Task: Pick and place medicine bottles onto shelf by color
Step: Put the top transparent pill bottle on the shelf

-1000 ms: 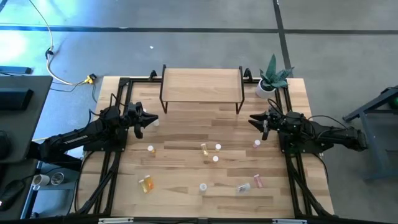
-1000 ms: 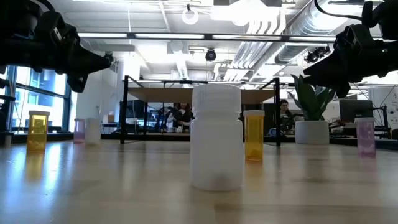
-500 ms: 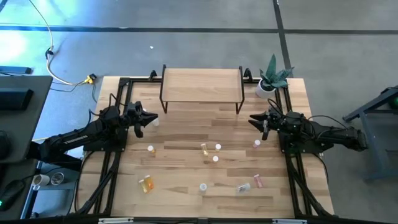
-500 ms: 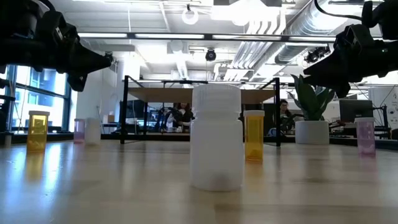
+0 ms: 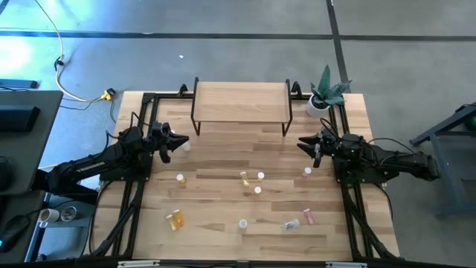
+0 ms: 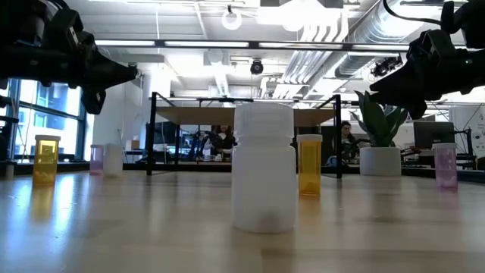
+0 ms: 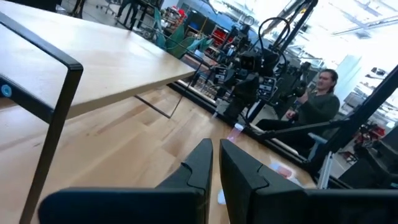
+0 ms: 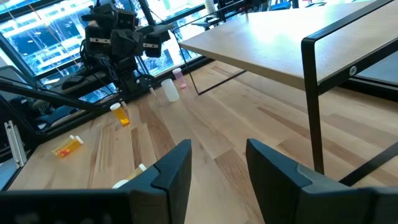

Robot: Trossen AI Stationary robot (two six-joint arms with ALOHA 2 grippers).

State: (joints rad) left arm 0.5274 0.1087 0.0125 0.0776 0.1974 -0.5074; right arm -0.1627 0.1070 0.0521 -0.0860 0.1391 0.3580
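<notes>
From above, we cannot make out the colours of several medicine bottles (image 5: 257, 190); they are too small. In the low view a white bottle (image 6: 263, 168) hides the middle of the shelf (image 6: 189, 115), and the arms are cut off at the top edge.

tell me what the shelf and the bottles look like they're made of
Shelf: the top looks like light wood with a matte finish, grain lines showing; the legs look like thin black metal, square-edged in the right wrist view.
Bottles: likely plastic. The near white bottle is frosted and opaque with a ribbed cap; the orange bottle is see-through and tinted.
</notes>
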